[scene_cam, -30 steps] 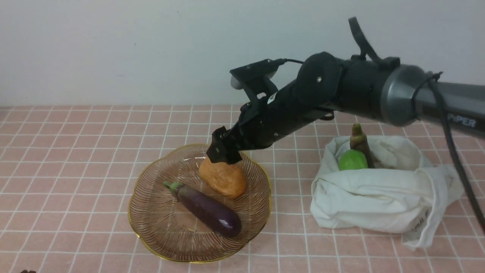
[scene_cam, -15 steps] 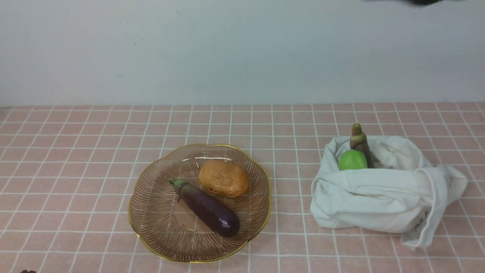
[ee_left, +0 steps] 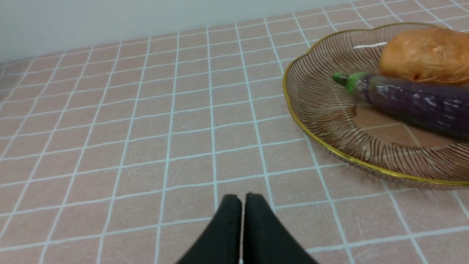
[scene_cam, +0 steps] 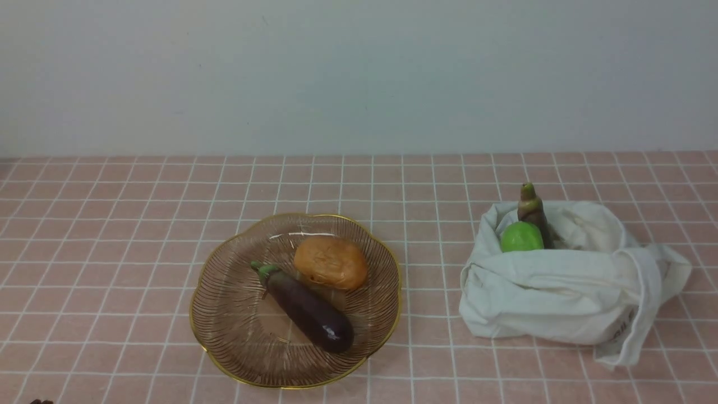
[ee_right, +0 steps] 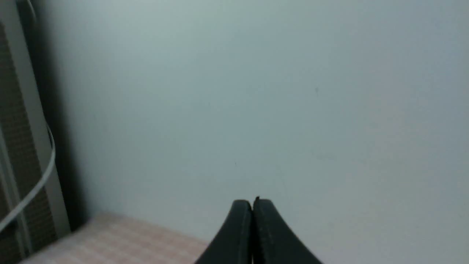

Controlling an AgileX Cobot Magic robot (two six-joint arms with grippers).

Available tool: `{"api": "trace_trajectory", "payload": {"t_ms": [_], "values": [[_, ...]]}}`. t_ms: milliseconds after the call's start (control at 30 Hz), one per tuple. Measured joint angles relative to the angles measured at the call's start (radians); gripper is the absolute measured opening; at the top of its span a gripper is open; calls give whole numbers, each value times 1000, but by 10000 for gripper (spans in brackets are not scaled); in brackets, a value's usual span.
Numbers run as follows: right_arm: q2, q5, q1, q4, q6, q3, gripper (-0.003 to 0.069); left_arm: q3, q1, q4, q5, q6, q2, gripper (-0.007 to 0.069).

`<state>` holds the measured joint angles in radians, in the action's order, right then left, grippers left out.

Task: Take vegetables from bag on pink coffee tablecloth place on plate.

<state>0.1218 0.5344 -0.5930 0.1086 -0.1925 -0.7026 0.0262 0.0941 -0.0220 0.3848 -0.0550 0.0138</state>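
Observation:
The ribbed glass plate (scene_cam: pixel 224 314) with a gold rim lies on the pink coffee tablecloth (scene_cam: pixel 112 224). On it rest a brown-orange potato (scene_cam: pixel 331 262) and a dark purple eggplant (scene_cam: pixel 307 308). To the right sits the off-white bag (scene_cam: pixel 561 292), with a light green gourd (scene_cam: pixel 521 237) and an eggplant stem (scene_cam: pixel 532 206) poking out of its mouth. Only the tip of my left gripper shows in the front view, at the bottom left edge. My left gripper (ee_left: pixel 242 200) is shut and empty, low over the cloth beside the plate (ee_left: pixel 329 146). My right gripper (ee_right: pixel 252 202) is shut and empty, facing the pale wall.
A pale wall (scene_cam: pixel 359 73) rises behind the table. In the right wrist view a vertical frame with a white cable (ee_right: pixel 33 183) stands at the table's edge. A bag strap (scene_cam: pixel 622 336) trails toward the front right.
The right arm let go of the potato on the plate, shut its gripper and pulled up and away out of the front view. The eggplant shifted slightly.

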Motion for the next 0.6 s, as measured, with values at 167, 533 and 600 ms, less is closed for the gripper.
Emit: {"api": "trace_trajectory", "payload": {"t_ms": [167,533,600], "values": [[-143,-44,0,92,-130,149,-15,0,0,0,0,0,0,-5],[-142,-20,0,114,-176,182,-15,0,0,0,0,0,0,-5],[-142,-19,0,117,-176,182,-15,0,0,0,0,0,0,-5]]}}
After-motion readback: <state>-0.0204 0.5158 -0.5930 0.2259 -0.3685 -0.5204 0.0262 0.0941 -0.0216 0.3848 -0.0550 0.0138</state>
